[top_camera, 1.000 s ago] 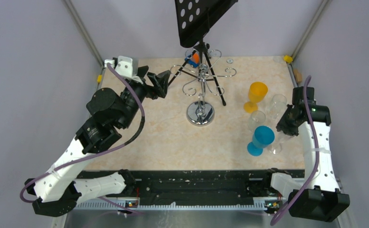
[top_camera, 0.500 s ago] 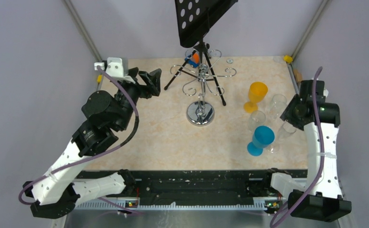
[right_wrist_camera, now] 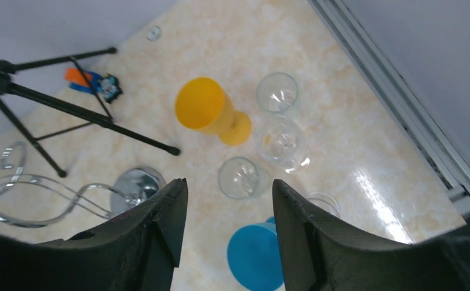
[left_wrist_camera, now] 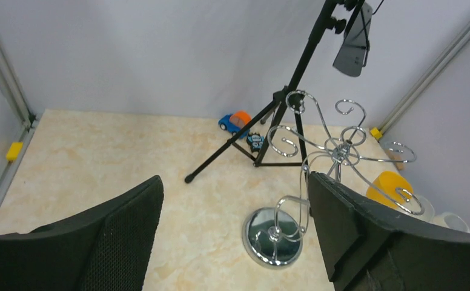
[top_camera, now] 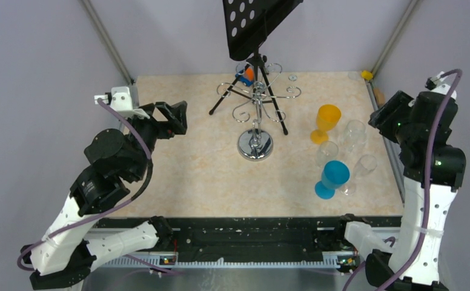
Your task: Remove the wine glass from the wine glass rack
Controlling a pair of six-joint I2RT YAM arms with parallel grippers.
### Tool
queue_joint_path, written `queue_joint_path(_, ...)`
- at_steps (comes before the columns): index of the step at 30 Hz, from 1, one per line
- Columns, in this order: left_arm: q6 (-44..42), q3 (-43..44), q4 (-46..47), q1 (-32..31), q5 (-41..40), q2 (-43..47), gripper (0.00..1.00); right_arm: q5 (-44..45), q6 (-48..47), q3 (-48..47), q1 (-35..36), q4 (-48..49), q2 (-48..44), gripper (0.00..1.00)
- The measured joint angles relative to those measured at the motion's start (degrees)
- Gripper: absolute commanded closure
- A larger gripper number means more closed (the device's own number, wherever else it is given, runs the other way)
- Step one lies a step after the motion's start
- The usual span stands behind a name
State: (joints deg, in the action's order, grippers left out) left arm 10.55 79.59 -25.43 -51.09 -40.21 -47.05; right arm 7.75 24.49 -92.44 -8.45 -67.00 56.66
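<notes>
On the right half of the table (top_camera: 208,176), six glasses are grouped close together, all standing on the tabletop: an orange wine glass (top_camera: 327,119), a blue wine glass (top_camera: 332,177) and four clear wine glasses (top_camera: 354,130) (top_camera: 327,150) (top_camera: 364,165). Their bowls are seen from above and nothing is seen inside any of them. The wine glass rack (top_camera: 255,145) is set near the middle of the table, its mirrored round base just left of the glasses and its scrolled arms beside the legs of a black tripod stand (top_camera: 254,66). The left gripper (top_camera: 177,119) is held well to the left of the rack, apart from it, with its jaws spread wide and nothing between them. The right gripper (right_wrist_camera: 228,200) is raised above the right edge of the table, over the group of glasses and clear of them, its jaws parted and nothing grasped. Two small toy cars (left_wrist_camera: 235,121) (left_wrist_camera: 255,140) lie by the tripod's feet; any marking on them is too small to be read.
</notes>
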Motion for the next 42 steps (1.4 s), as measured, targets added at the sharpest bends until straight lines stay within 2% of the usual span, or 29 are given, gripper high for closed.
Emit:
queue_joint_path(6,5.33,0.02,-8.39,0.0,-2.08,3.82,0.04,-3.96,0.07,0.07,0.0,11.74,-6.32,0.32)
queue_joint_path(8,7.06,0.02,-10.56,0.0,-2.89,5.25,0.03,-4.5,0.13,-0.24,0.0,14.03,-7.63,0.25)
queue_joint_path(11,9.81,0.11,-13.79,0.0,-4.35,7.96,0.02,-5.14,0.44,-0.7,0.0,17.73,-8.72,0.08)
queue_joint_path(12,10.69,0.15,-14.62,0.0,-4.76,8.87,0.02,-5.46,0.57,-0.72,0.0,19.1,-9.01,0.07)
queue_joint_path(19,13.38,0.26,-17.64,0.0,-6.4,12.61,0.01,-5.84,1.42,-2.27,0.0,22.05,-9.7,0.05)
queue_joint_path(30,11.37,2.69,-16.83,0.0,-6.1,12.24,0.01,-5.07,2.32,-3.98,0.0,24.55,-12.9,0.04)
queue_joint_path(42,9.84,2.69,-14.62,0.0,-5.88,12.24,0.01,-3.28,2.54,2.08,0.0,33.57,-24.35,0.03)
